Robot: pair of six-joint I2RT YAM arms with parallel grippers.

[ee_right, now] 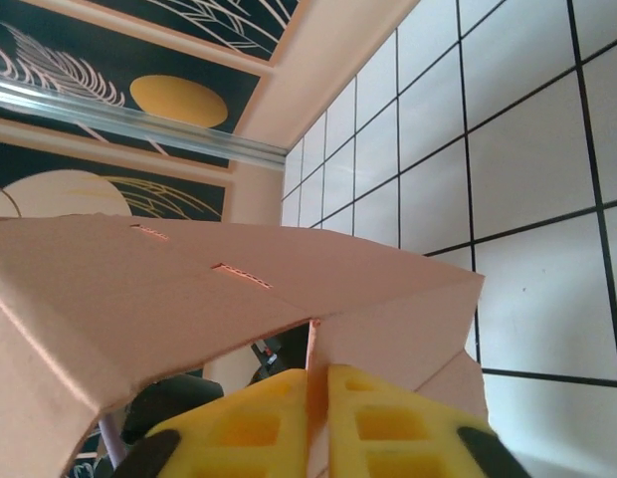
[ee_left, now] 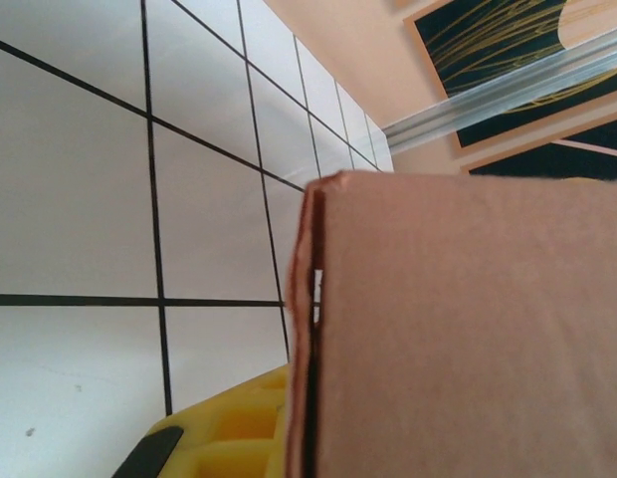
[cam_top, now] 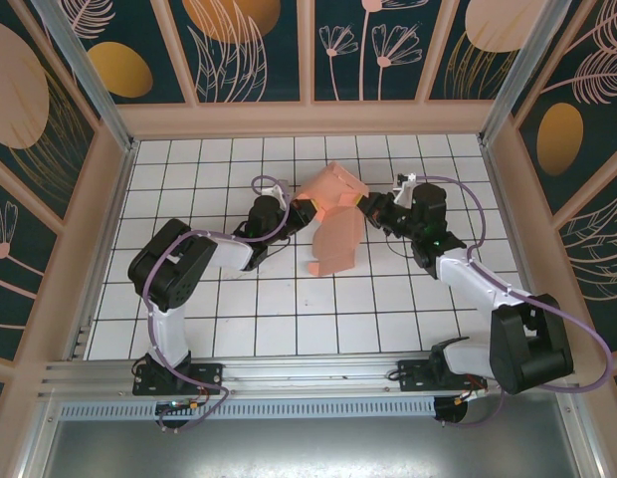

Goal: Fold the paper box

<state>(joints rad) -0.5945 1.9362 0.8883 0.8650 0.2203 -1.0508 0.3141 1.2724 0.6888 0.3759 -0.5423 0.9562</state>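
Observation:
The paper box [cam_top: 335,239] is a salmon-pink card piece, partly folded and lifted above the middle of the white tiled floor. A long flap hangs down toward the near side. My left gripper [cam_top: 306,207] is shut on the box's left edge. In the left wrist view the card [ee_left: 468,329] covers the right half, with one yellow finger [ee_left: 229,433] beside its doubled edge and the other finger hidden behind it. My right gripper [cam_top: 365,205] is shut on the right side. In the right wrist view the yellow pads [ee_right: 398,428] pinch a thin upright flap [ee_right: 388,319] of the box.
The tiled floor [cam_top: 289,329] is ringed by peach wooden walls [cam_top: 308,119] with dark painted panels and aluminium posts [cam_top: 85,70]. A metal rail [cam_top: 308,373] runs along the near edge by the arm bases. Purple cables loop off both arms.

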